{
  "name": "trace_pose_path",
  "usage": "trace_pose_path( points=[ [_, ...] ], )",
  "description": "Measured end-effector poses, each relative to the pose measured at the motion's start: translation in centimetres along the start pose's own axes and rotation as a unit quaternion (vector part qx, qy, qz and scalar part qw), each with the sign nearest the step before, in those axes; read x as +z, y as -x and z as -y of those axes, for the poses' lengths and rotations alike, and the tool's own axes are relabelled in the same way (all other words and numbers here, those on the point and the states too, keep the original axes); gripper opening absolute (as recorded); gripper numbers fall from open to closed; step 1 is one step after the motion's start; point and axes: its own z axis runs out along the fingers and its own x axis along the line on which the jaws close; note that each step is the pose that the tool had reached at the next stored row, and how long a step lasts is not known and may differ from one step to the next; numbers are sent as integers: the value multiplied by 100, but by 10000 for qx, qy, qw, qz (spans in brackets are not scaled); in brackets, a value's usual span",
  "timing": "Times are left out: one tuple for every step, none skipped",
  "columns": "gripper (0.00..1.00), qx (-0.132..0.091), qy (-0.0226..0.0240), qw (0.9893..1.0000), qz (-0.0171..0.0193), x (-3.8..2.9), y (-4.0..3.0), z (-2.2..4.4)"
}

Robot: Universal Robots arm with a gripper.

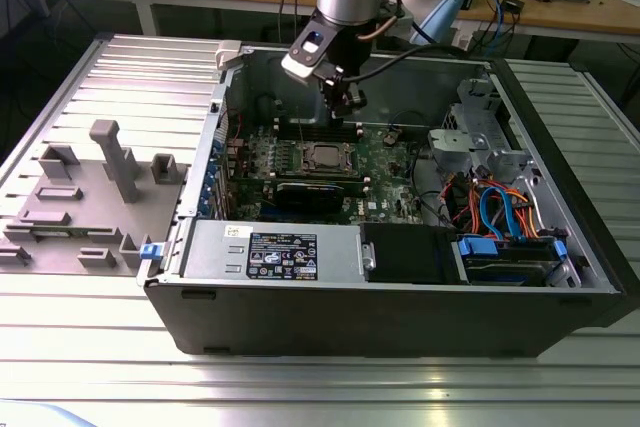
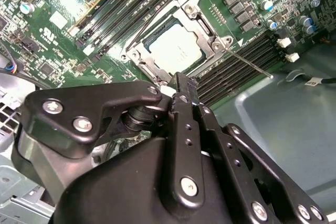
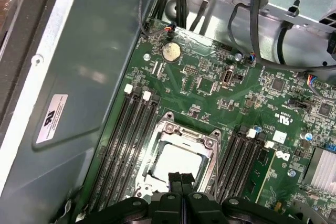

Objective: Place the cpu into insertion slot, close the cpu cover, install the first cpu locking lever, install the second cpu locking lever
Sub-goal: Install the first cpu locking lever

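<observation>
Silver cpu (image 3: 176,162) in insertion slot (image 3: 167,127), pincer (image 3: 181,177) near

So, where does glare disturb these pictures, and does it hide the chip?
Exterior view: glare washes the ribbed table nearest the camera. Second wrist view: a bright patch on the green board. Both wrist views: the chip shines pale, yet is plain to see.

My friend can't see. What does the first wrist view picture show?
A shut black two-fingered gripper hangs over a small square silver-topped cpu. A thin silvery metal cover frame lies closed around the chip on a green circuit board.
</observation>
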Motion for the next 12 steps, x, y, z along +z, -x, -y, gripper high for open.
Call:
trace_pose_path(
  points=[
    [11,-110,-1,9999,-1,0,0,0],
    [11,-208,-2,9998,-2,0,0,0],
    [11,-295,-3,9996,-3,0,0,0],
    [11,-428,-4,9991,-4,0,0,0],
    [11,-524,-5,9986,-5,0,0,0],
    [11,-619,-6,9981,-6,0,0,0],
    [11,-714,-7,9974,-7,0,0,0],
    [11,-815,-8,9967,-8,0,0,0],
    [11,-891,-9,9960,-9,0,0,0],
    [11,-991,-10,9951,-10,0,0,0],
    [11,-993,-10,9951,-10,0,1,0],
    [11,-992,-10,9951,-10,0,3,1]
  ],
)
